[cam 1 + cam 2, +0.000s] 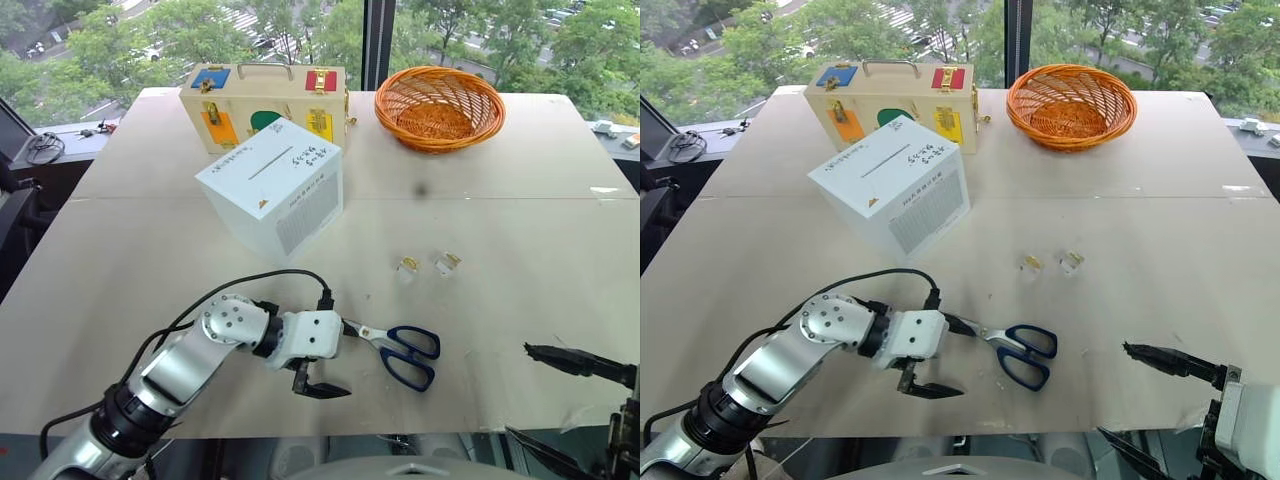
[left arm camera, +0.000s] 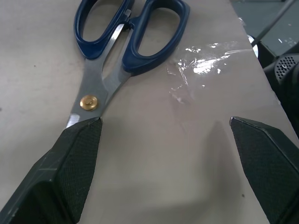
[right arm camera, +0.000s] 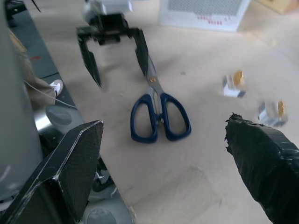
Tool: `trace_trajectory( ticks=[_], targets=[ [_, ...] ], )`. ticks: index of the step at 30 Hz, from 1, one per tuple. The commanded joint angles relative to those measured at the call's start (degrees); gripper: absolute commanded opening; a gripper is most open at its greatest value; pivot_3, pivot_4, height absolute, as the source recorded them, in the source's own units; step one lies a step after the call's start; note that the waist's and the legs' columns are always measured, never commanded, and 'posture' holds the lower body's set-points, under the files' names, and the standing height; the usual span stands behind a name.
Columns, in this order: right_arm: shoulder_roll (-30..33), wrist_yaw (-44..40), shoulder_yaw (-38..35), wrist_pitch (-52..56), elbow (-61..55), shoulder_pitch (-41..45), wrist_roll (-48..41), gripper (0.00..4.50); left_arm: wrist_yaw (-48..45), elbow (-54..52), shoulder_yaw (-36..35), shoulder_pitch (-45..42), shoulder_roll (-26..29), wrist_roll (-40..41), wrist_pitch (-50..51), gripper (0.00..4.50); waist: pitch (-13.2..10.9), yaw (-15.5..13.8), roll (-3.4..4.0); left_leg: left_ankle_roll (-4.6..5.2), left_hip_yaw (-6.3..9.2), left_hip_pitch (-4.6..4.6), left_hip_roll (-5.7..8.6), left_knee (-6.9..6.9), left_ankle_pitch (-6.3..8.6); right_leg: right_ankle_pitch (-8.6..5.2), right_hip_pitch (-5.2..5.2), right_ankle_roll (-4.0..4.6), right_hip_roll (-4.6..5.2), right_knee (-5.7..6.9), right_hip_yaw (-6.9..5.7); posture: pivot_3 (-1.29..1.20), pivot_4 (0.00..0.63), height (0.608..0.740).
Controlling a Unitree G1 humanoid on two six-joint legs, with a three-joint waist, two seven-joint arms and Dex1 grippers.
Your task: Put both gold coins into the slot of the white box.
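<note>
The white box (image 1: 270, 190) stands at the table's middle left, its thin dark slot (image 1: 270, 163) on the top face beside black handwriting. To its right, two gold coins (image 1: 409, 264) (image 1: 451, 260) stand in small clear holders; they also show in the right wrist view (image 3: 238, 77) (image 3: 280, 108). My left gripper (image 1: 353, 362) is open and low near the front edge. One finger (image 2: 77, 158) lies over the blades of blue-handled scissors (image 2: 126, 46), and nothing is between its fingers. My right gripper (image 1: 518, 390) hangs open and empty at the front right corner.
A cream wooden case (image 1: 262, 100) with coloured latches stands behind the white box. An orange wicker basket (image 1: 438, 105) sits at the back right. A patch of clear tape (image 2: 205, 60) lies on the table by the scissors' handles. The table's front edge (image 1: 330, 432) is just below the left gripper.
</note>
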State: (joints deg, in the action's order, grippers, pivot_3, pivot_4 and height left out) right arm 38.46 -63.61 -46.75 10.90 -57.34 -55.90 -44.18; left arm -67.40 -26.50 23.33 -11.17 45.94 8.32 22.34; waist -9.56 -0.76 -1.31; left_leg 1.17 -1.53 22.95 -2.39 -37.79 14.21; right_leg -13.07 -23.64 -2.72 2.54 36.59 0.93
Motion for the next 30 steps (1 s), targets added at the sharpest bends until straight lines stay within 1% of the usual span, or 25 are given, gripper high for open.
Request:
trace_trajectory(
  ticks=[1, 3, 4, 5, 7, 9, 11, 13, 14, 15, 18, 21, 23, 25, 27, 30],
  targets=[
    [2.78, -0.91, -1.69, -0.44, 1.86, 3.44, -2.05, 4.5, 1.94, -1.25, -0.79, -0.26, -0.97, -0.07, 0.52, 4.45, 0.02, -0.01, -0.03, 0.0, 0.0, 0.0, 0.02, -0.01, 0.0, 0.0, 0.0, 0.0, 0.02, 0.01, 0.0, 0.0, 0.15, 0.74],
    [8.79, 2.24, 1.35, 4.15, 8.46, 11.49, -1.98, 4.5, 4.64, -1.22, -2.12, 0.12, -3.06, 0.84, 1.69, 4.45, 0.04, 0.18, -0.13, 0.0, 0.0, 0.0, 0.04, -0.03, 0.0, 0.0, 0.02, 0.0, 0.03, 0.01, -0.01, 0.0, 0.15, 0.74],
    [11.72, 4.07, 2.59, 7.36, 11.54, 15.03, -3.5, 4.5, 4.23, 1.32, -3.19, -2.93, -4.04, 1.82, 2.05, 4.45, 0.03, 0.14, -0.15, 0.01, -0.09, -0.04, 0.05, -0.08, -0.01, 0.01, 0.04, 0.0, 0.03, 0.01, 0.09, 0.0, 0.15, 0.74],
    [13.98, 5.44, 3.62, 10.11, 13.89, 18.27, -4.97, 4.5, 2.65, 7.1, -4.54, -8.82, -5.26, 3.01, 2.59, 4.45, 0.01, -0.01, -0.18, 0.02, -0.12, -0.01, 0.06, -0.12, -0.01, 0.01, 0.03, 0.0, 0.05, 0.02, 0.11, 0.0, 0.15, 0.74],
    [16.46, 7.23, 5.29, 12.86, 17.11, 24.28, -6.47, 4.5, -0.77, 16.71, -6.23, -18.06, -6.66, 5.09, 2.98, 4.45, -0.21, -0.75, -0.25, 0.04, -0.09, 0.06, 0.25, -0.41, -0.02, 0.02, 0.06, 0.0, 0.04, 0.2, -0.03, 0.0, 0.15, 0.74],
    [17.81, 6.49, 6.59, 13.31, 18.5, 28.18, -5.7, 4.5, -2.32, 21.26, -6.21, -21.88, -7.19, 5.28, 2.26, 4.45, -0.13, -1.02, -0.18, 0.04, 0.3, 0.59, 0.25, -0.61, -0.03, 0.09, -0.14, 0.14, -0.41, 0.21, -0.19, 0.0, 0.15, 0.74],
    [18.81, 3.98, 7.51, 13.65, 19.1, 30.22, -5.52, 4.5, -3.5, 23.61, -6.49, -23.9, -7.62, 5.45, 1.97, 4.45, -0.01, -0.84, 0.0, 0.04, 0.41, 0.6, 0.21, -0.62, -0.04, 0.09, -0.09, 0.15, -0.62, 0.21, -0.05, 0.0, 0.15, 0.74],
    [19.28, 1.85, 8.11, 13.87, 19.22, 31.68, -5.79, 4.5, -5.86, 24.5, -6.1, -24.38, -7.19, 4.98, -0.96, 4.45, -0.01, -0.39, 0.02, 0.04, 0.38, 0.65, 0.22, -0.58, -0.03, 0.12, -0.08, 0.18, -0.63, 0.21, 0.01, 0.0, 0.15, 0.74],
    [19.39, 1.15, 8.26, 14.1, 19.1, 32.22, -5.98, 4.5, -7.34, 24.56, -5.87, -24.23, -6.92, 4.95, -2.52, 4.45, -0.02, -0.24, 0.01, 0.07, 0.41, 0.74, 0.22, -0.58, 0.0, 0.19, -0.1, -0.06, -0.63, 0.19, -0.01, 0.0, 0.15, 0.74],
    [19.57, 0.75, 8.23, 14.74, 18.86, 32.63, -6.51, 4.5, -10.06, 23.75, -5.45, -23.71, -6.26, 5.95, -3.18, 4.45, -0.02, -0.18, 0.0, 0.17, 0.41, 0.78, 0.23, -0.59, 0.07, 0.16, -0.11, -0.11, -0.63, 0.16, -0.01, 0.0, 0.15, 0.74],
    [19.36, 0.52, 7.97, 16.16, 18.2, 33.42, -7.13, 4.5, -16.41, 21.18, -3.61, -22.22, -4.59, 7.52, -4.78, 4.45, -0.02, -0.08, 0.0, 0.29, 0.35, 0.8, 0.26, -0.58, 0.17, 0.12, -0.11, -0.18, -0.57, 0.1, 0.02, 0.0, 0.15, 0.74],
    [18.34, -0.19, 7.17, 16.71, 17.0, 32.24, -6.7, 4.5, -19.35, 17.69, -2.24, -21.54, -3.9, 8.25, -4.07, 4.45, -0.02, -0.25, 0.0, 0.3, 0.34, 0.79, 0.27, -0.62, 0.17, 0.12, -0.1, -0.19, -0.55, 0.11, 0.02, 0.0, 0.15, 0.74],
    [17.86, -0.39, 6.48, 17.37, 16.12, 31.3, -7.06, 4.5, -20.13, 16.01, -1.37, -21.4, -3.8, 7.91, -4.44, 4.45, -0.02, -0.34, 0.0, 0.3, 0.38, 0.79, 0.28, -0.64, 0.17, 0.1, -0.07, -0.16, -0.55, 0.12, 0.02, 0.0, 0.15, 0.74],
    [17.3, -0.35, 5.81, 17.88, 15.05, 30.56, -7.37, 4.5, -18.86, 16.09, -0.43, -22.09, -5.09, 6.44, -4.53, 4.45, -0.02, -0.23, 0.0, 0.3, 0.38, 0.77, 0.28, -0.72, 0.17, 0.0, -0.03, 0.0, -0.55, 0.15, 0.04, 0.0, 0.15, 0.74],
    [16.47, -0.77, 4.73, 18.04, 13.57, 28.98, -7.07, 4.5, -18.25, 17.07, 2.21, -23.81, -6.84, 3.63, -5.76, 4.45, -0.02, -0.24, 0.0, 0.31, 0.35, 0.72, 0.28, -0.85, 0.16, -0.1, 0.02, -0.17, -0.57, 0.2, 0.13, 0.0, 0.15, 0.74],
    [15.37, -1.16, 3.06, 18.02, 12.45, 26.99, -6.78, 4.5, -17.96, 19.52, 5.26, -25.93, -8.9, -0.2, -7.81, 4.45, -0.01, -0.19, 0.0, 0.32, 0.37, 0.75, 0.29, -1.05, 0.15, -0.1, 0.07, -0.19, -0.66, 0.26, 0.22, 0.0, 0.15, 0.74]
  ],
)
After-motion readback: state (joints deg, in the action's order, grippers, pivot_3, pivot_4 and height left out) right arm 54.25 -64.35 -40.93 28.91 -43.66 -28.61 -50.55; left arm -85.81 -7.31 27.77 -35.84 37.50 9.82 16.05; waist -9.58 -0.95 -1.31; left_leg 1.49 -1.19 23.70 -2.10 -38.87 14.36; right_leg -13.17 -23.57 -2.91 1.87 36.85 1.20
